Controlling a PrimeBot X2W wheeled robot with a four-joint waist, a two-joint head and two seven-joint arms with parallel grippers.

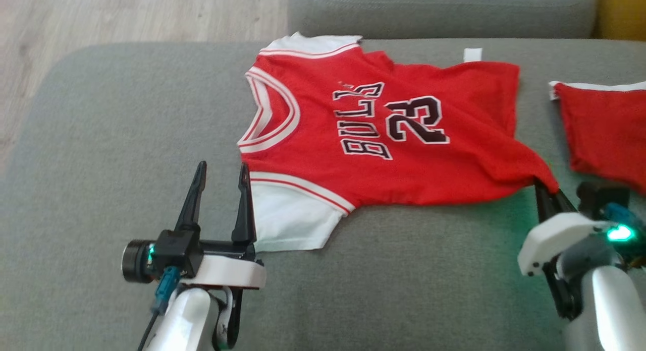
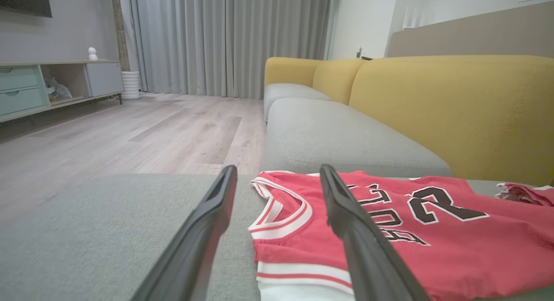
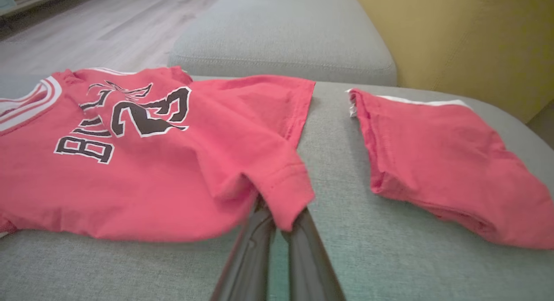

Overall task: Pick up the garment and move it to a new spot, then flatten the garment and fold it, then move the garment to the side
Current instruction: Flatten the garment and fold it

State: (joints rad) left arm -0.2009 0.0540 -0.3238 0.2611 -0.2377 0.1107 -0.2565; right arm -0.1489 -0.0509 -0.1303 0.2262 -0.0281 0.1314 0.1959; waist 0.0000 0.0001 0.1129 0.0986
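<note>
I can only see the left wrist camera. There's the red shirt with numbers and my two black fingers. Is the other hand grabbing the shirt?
Observer: Yes. The right gripper is shut on the jersey, pinching its hem corner nearest the robot.
Operator: Is my left hand touching the shirt?
Observer: In the head view the left gripper stands open right beside the white sleeve. I can't tell if it touches.
Operator: What's the red bit far off on the right?
Observer: A second red garment, folded, lying apart from the jersey on the grey cushion.
</note>
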